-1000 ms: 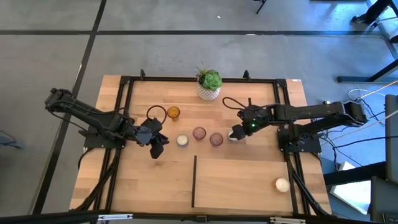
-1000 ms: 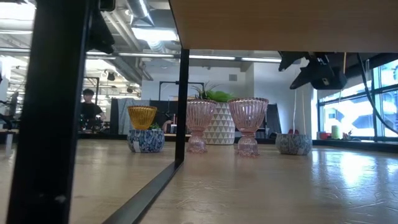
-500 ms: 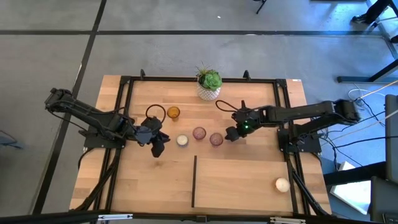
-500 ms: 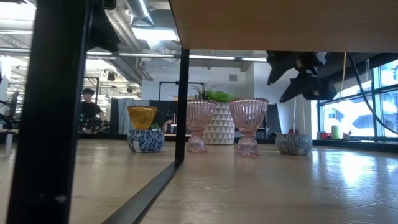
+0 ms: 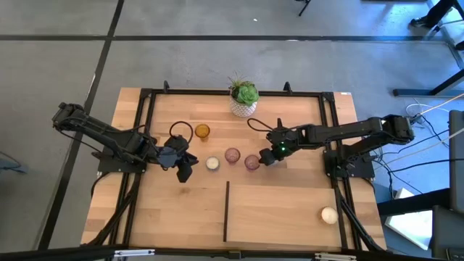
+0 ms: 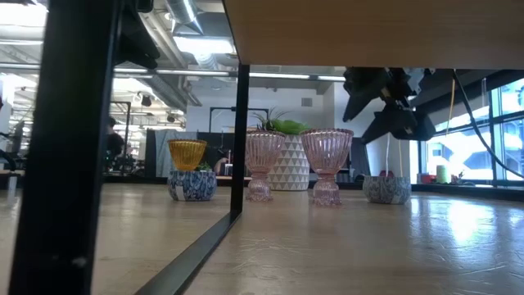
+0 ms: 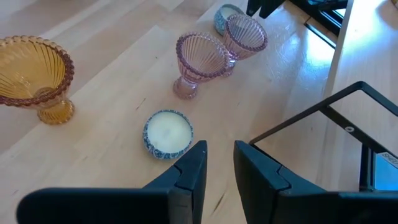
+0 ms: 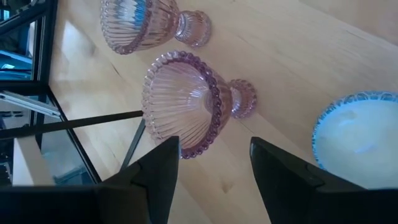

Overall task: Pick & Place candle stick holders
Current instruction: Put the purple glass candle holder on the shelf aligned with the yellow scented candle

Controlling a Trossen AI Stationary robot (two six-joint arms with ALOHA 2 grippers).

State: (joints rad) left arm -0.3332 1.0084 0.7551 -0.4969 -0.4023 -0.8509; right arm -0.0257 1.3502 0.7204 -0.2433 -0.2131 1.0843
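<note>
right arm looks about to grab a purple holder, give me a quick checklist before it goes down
1. Right gripper open: ok, its fingers stand apart.
2. Lined up on the near purple holder: ok, the holder sits ahead between the fingers in the right wrist view; in the high view the gripper is beside it.
3. Holder upright: ok, both purple holders stand on their feet in the low view.
4. Neighbours clear: cannot tell, the white candle and the second purple holder sit close.
5. Gripper height: not ok, it hangs above the cups in the low view.
6. Left gripper out of the way: ok, near the other white candle.
</note>
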